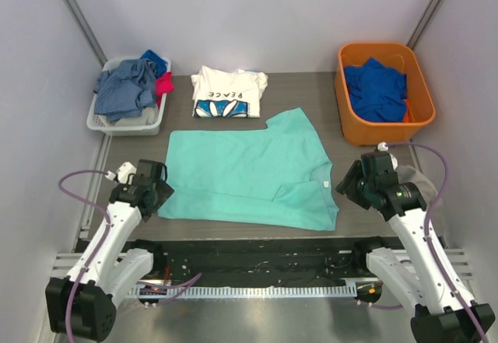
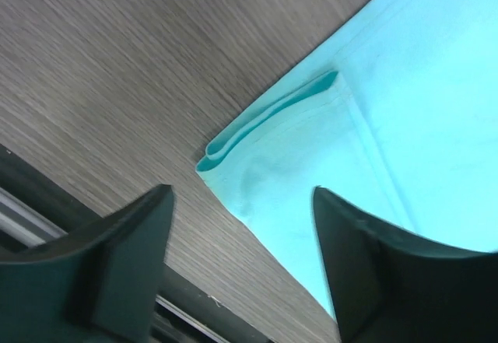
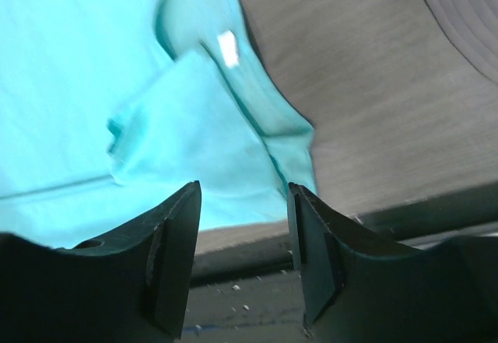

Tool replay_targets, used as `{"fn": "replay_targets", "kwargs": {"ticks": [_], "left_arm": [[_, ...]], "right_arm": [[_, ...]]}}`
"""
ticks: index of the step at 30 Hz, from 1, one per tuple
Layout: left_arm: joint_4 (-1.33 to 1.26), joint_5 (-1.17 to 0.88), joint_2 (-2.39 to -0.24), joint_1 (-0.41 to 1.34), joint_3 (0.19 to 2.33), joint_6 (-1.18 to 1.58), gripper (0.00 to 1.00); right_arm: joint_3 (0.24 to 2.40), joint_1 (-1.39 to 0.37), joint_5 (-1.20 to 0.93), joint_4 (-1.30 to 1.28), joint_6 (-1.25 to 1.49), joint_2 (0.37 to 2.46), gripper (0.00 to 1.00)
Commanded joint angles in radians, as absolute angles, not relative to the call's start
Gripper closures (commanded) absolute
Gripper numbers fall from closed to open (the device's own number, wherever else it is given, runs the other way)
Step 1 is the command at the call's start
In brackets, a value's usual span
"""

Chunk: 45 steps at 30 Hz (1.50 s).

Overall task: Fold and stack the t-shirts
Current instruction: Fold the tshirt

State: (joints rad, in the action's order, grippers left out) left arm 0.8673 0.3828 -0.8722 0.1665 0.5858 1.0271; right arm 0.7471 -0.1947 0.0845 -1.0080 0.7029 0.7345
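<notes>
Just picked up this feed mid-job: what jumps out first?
The mint-teal t-shirt dominates, spread across the middle of the table. The left gripper is open over the shirt's doubled-over near-left corner, and the right gripper is open over its folded-in sleeve at near right. Behind it lies the white PEACE t-shirt, already folded, and the bright orange bin at far right holds a royal blue garment.

Grey woodgrain table (image 1: 311, 94) (pale walls (image 1: 257, 16))
</notes>
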Motion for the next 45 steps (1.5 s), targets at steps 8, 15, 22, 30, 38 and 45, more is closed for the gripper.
{"fn": "replay_targets", "kwargs": {"ticks": [8,15,22,30,38,45], "left_arm": [[0.94,0.494,-0.828,0.172,0.784,0.974,0.17],[0.85,0.468,-0.847,0.172,0.756,0.925,0.16],[0.816,0.471,-0.842,0.172,0.726,0.87,0.16],[0.767,0.462,-0.838,0.172,0.699,0.844,0.16],[0.746,0.449,-0.844,0.172,0.689,0.828,0.16],[0.739,0.446,-0.853,0.17,0.692,0.828,0.16]], "right_arm": [[0.91,-0.201,0.02,-0.527,0.739,1.1,0.43],[1.144,-0.201,0.022,-0.344,0.603,1.477,0.43],[1.514,-0.199,-0.051,-0.337,0.289,1.9,0.4],[2.032,-0.195,-0.083,-0.498,0.106,2.308,0.4],[2.224,-0.187,-0.09,-0.574,0.078,2.487,0.41],[2.177,-0.187,-0.112,-0.578,0.075,2.48,0.48]]}}
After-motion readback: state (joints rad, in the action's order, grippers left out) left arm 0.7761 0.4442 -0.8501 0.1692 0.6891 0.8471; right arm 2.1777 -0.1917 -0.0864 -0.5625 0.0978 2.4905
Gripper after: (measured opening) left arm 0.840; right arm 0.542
